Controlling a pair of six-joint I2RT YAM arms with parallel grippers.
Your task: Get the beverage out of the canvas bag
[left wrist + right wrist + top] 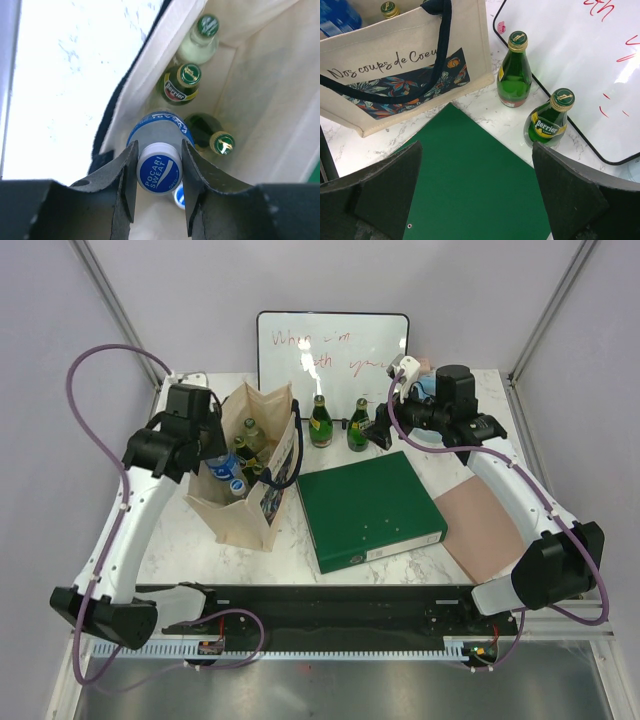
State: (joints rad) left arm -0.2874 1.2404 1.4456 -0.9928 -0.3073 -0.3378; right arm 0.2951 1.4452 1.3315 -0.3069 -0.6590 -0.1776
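Inside the canvas bag [260, 75], three green glass bottles [181, 82] crowd the upper frame just beyond the Pocari Sweat bottle [159, 167]. Open room runs along the right-hand wall. Outside, a green binder [370, 505] fills mid-frame in the right wrist view.

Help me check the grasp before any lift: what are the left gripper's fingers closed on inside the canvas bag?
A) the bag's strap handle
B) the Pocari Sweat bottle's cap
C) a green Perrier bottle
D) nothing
B: the left wrist view shows the fingers of the left gripper pressed against both sides of the blue-and-white cap of the Pocari Sweat bottle, inside the canvas bag.
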